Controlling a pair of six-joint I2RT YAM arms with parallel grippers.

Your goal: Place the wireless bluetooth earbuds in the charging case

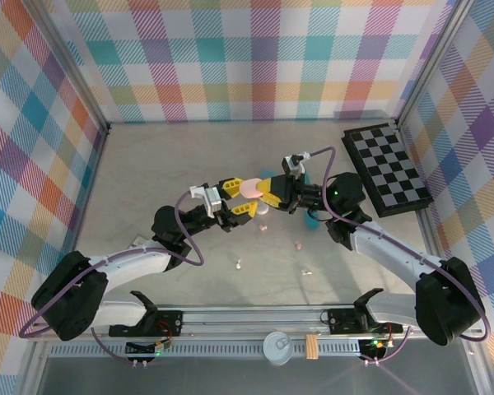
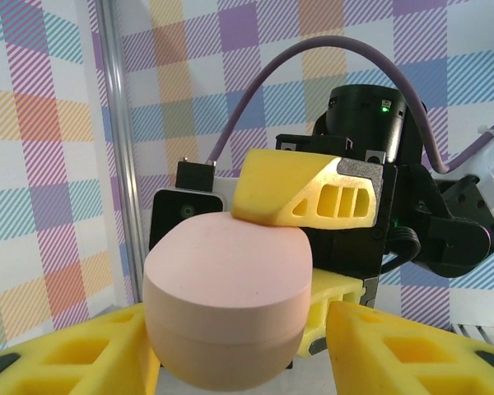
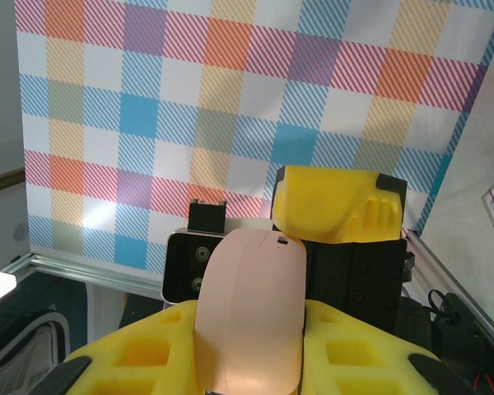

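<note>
Mid-table, the right gripper (image 1: 263, 191) clamps a pink case (image 1: 251, 188), its free end at the left gripper's (image 1: 237, 198) spread fingers (image 1: 240, 211), with tiny earbuds (image 1: 240, 265) scattered on the table (image 1: 148, 164) nearby and a checkerboard (image 1: 387, 164) at right rear.

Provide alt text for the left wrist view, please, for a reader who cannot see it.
A closed pale pink oval charging case sits centre frame, clamped above and below by the right claw. The left claw stands open around it at the bottom, with a plaid wall behind.
</note>
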